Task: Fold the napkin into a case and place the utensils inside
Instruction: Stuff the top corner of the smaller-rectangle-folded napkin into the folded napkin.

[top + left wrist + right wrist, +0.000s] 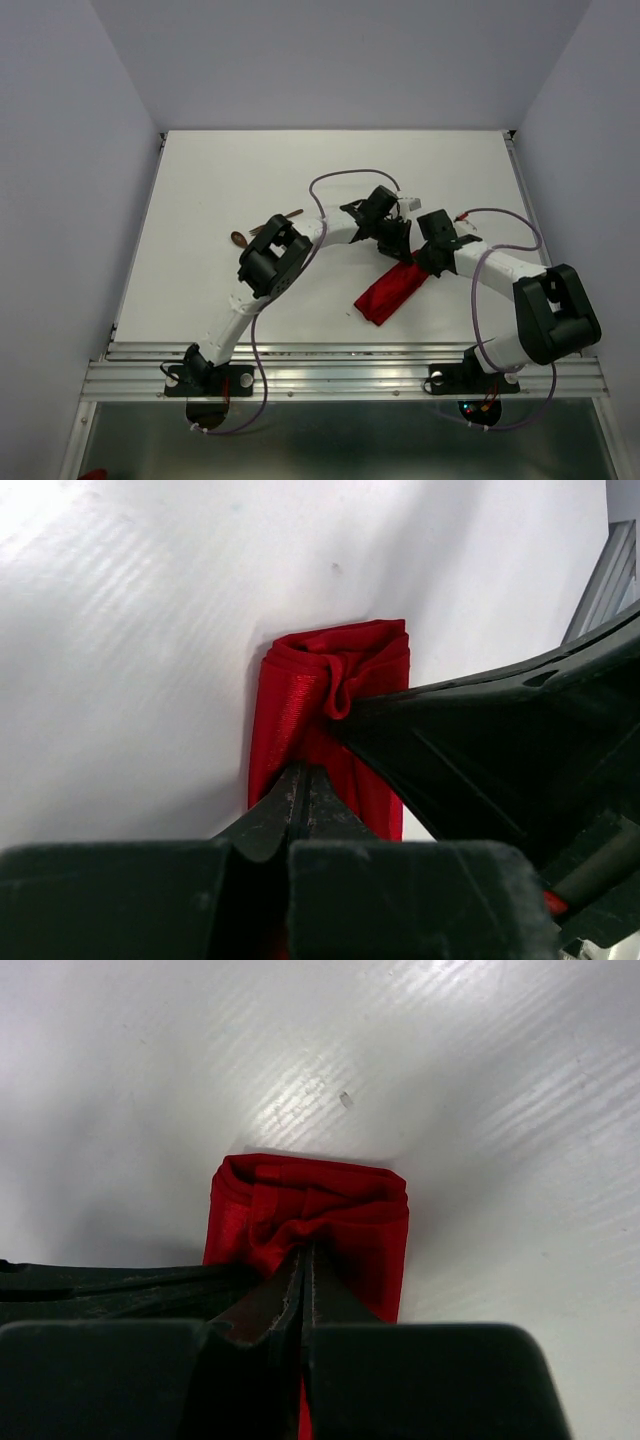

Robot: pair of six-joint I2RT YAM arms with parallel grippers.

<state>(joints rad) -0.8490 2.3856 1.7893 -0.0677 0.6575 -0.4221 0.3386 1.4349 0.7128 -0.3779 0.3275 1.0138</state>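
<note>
**Top external:** fixed high behind the arm bases, looking down and forward over the whole white table (pixel 200 220).
**Left wrist, right wrist:** each very near the tabletop, sighting along the left gripper (pixel 303 770) and the right gripper (pixel 305 1248) respectively.
**Shared field:** all three views take in the folded red napkin (pixel 392 292); each wrist view also catches the other gripper.

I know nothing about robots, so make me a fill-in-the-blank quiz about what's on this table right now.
1. The folded soft cloth napkin is coloured ___.
2. The left fingers and right fingers are both clamped ___ on it.
3. In the overhead view, the slim dark brown wooden utensils lie on the napkin's ___ side.
Missing words: red; shut; left.
</note>
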